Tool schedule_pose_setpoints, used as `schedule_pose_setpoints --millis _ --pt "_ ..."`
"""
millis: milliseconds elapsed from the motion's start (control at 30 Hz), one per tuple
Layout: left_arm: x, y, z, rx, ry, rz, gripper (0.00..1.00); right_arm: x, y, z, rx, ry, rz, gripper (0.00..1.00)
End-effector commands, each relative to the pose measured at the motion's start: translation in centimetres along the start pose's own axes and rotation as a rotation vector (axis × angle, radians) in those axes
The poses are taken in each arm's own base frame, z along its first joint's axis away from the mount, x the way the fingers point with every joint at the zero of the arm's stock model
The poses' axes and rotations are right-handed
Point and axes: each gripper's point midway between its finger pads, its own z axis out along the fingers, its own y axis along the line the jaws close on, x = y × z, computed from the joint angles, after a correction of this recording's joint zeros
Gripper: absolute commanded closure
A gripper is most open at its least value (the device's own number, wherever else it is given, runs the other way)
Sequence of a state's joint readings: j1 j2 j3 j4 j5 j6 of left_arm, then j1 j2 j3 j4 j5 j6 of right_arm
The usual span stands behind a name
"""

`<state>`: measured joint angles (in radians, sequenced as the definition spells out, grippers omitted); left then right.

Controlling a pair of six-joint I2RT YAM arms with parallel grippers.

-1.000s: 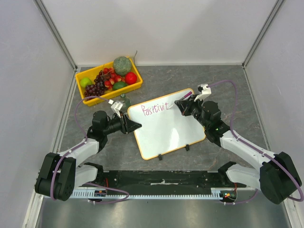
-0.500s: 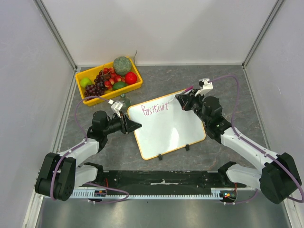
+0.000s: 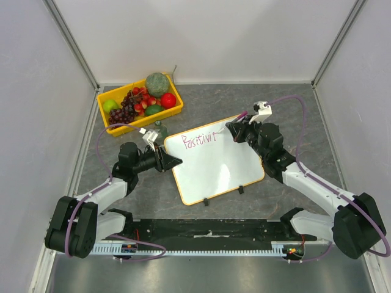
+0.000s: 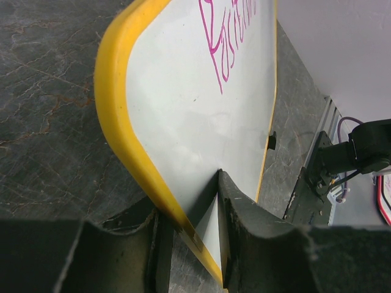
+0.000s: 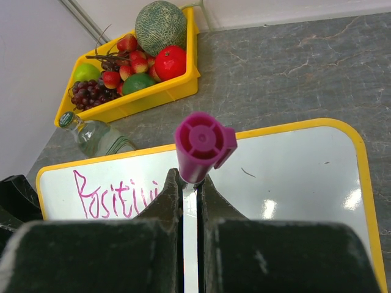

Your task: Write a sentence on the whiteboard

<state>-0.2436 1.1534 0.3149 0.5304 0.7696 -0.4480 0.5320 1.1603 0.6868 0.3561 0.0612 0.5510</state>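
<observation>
**Work surface.** The whiteboard (image 3: 215, 166) is tilted up off the grey marbled table (image 3: 293, 116), roughly midway between the two arms. It is rotated so that its right end sits farther away than its left end. Its two black feet (image 3: 206, 201) are on the near long edge.

**Sentence.** The sentence (image 3: 200, 140) runs along the far edge of the whiteboard in thin magenta letters. It reads approximately "Positivit". The rest of the board surface is white.

**Left gripper.** The left gripper (image 3: 174, 162) is at the left short edge of the whiteboard. In the left wrist view its fingers (image 4: 256, 244) stand narrow, one above and one below the yellow frame. They clamp the edge of the board (image 4: 201, 134).

**Right gripper.** The right gripper (image 3: 239, 132) is over the far right part of the whiteboard, just right of the last letter. Its fingers (image 5: 165, 201) are pressed together on a magenta marker (image 5: 203, 143), whose cap end points up toward the wrist camera. The tip sticks out past the fingers and seems to touch the board.

**Other items.** A yellow fruit tray (image 3: 146, 121) sits at the far side of the table, left of centre, just beyond the whiteboard. It holds a melon (image 3: 157, 83), grapes (image 3: 122, 113) and other fruit. A clear bottle (image 3: 159, 129) stands just beside the far left corner of the whiteboard.
</observation>
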Motion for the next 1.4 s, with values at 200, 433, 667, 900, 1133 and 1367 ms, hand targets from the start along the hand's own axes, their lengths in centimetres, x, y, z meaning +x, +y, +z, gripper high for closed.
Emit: schedule_pose_setpoints --millis 200,433,667,900,1133,1367 --pt "0.8 0.5 0.2 -0.008 0.03 0.055 0.98 1.9 -1.5 -1.6 0.029 0.028 -0.025 1.0" --pt "0.8 0.6 0.2 -0.01 0.03 0.052 0.98 0.8 -1.2 -1.8 0.028 0.002 -0.02 1.0" --pt "0.7 0.6 0.3 -0.012 0.029 0.055 0.98 -2.9 0.1 -1.7 0.013 -0.086 0.0 1.0" --pt "0.8 0.6 0.2 -0.011 0.03 0.053 0.98 -3.7 0.2 -0.7 0.016 -0.099 0.005 1.0" --pt "0.8 0.5 0.2 -0.01 0.031 0.052 0.98 -2.6 -0.5 0.0 0.027 -0.071 0.004 1.0" --pt "0.8 0.5 0.2 -0.01 0.031 0.052 0.98 -1.0 -1.3 -0.4 0.039 -0.036 0.001 1.0"
